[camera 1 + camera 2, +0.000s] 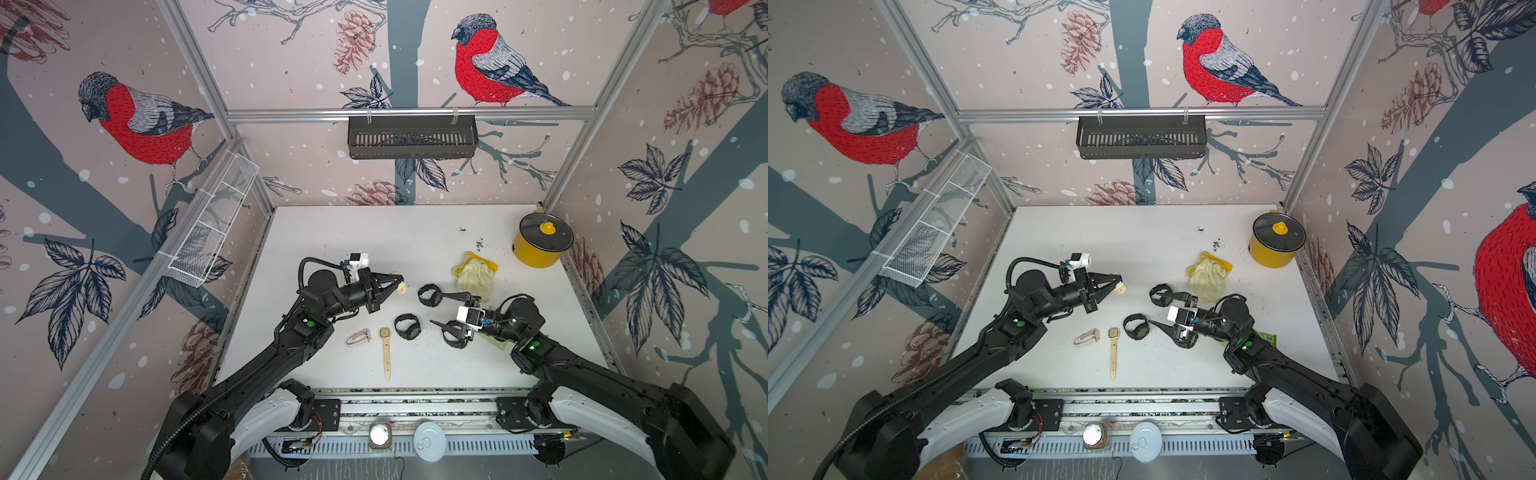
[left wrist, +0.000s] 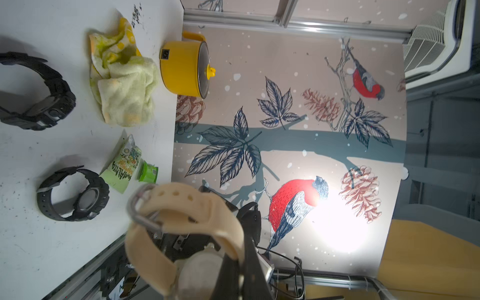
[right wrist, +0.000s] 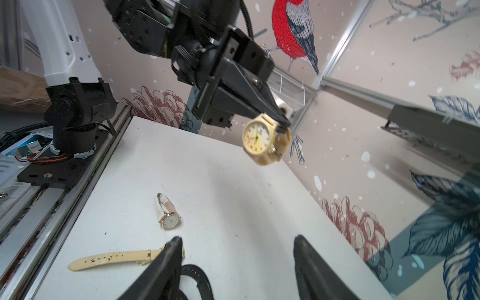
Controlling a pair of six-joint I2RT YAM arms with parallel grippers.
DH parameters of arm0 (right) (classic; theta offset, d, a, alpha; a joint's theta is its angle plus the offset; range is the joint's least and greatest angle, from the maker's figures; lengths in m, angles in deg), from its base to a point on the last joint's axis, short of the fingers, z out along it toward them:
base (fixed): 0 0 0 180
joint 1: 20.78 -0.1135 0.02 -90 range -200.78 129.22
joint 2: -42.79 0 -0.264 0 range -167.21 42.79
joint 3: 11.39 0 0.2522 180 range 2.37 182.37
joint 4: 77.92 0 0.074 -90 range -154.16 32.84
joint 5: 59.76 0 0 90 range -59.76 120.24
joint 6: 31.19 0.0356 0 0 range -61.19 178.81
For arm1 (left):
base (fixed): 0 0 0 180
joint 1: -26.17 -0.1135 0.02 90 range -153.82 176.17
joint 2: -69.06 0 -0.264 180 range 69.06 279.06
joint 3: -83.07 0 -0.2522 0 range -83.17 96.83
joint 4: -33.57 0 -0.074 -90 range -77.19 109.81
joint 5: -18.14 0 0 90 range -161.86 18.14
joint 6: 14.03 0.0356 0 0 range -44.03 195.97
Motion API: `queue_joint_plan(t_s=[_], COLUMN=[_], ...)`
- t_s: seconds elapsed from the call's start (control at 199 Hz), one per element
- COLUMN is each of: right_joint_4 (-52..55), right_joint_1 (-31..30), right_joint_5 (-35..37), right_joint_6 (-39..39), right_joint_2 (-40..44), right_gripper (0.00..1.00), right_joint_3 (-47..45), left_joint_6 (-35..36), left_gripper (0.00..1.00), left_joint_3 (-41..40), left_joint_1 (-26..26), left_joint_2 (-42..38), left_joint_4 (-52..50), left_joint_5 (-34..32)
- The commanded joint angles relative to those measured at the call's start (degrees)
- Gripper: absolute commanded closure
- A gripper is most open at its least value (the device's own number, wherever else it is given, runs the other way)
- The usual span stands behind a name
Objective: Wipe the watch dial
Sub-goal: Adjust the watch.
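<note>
Sachet (image 2: pixel 122 166), "HIMALAYA" lettering, beside black watch (image 2: pixel 88 200)

A: Top views: high above the near edge, looking down over the whole table (image 1: pixel 374 241).
B: Wrists: low, close; leftward from the right, rightward from the left; shared, the cream watch (image 3: pixel 262 140).

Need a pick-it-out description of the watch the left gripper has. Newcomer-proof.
Start at the white table and follow the left arm to the left gripper, shut on the cream watch with a round pale dial. It is the only watch off the table; the black watches and the other cream ones all lie on it.
</note>
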Motion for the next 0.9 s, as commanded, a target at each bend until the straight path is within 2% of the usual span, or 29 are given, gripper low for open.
queue_joint_plan(t_s=[0.0, 0.125, 0.331, 0.587, 0.722, 0.897], right_joint_4=[-14.4, -14.1, -16.8, -19.2, -21.6, -18.0], right_joint_1=[-1.3, -1.1, -2.2, -4.3, -4.2, -4.2], right_joint_5=[-0.2, 1.9, -3.3, -7.4, -9.0, -10.4], right_joint_6=[-2.7, -1.2, 0.9, 2.5, 5.0, 3.6], right_joint_2=[-2.3, -6.5, -14.2, -17.6, -18.0, -18.2], right_gripper=[0.32, 0.33, 0.37, 0.4, 0.49, 0.63], right_joint_3=[0.2, 2.7, 5.9, 8.5, 8.8, 9.7], left_joint_6=[0.6, -0.3, 1.5, 3.2, 2.7, 3.3], left_gripper=[1.0, 1.0, 1.0, 1.0, 1.0, 1.0], left_joint_3=[0.9, 1.4, 2.7, 4.5, 4.7, 5.2], left_joint_1=[1.2, 1.8, 3.7, 6.8, 7.0, 7.2], left_joint_2=[1.0, 1.2, 1.0, 4.0, 4.8, 4.3], left_joint_4=[3.9, 5.8, 4.8, 6.4, 7.9, 7.4], left_joint_5=[2.4, 2.8, 3.3, 5.6, 6.3, 6.1])
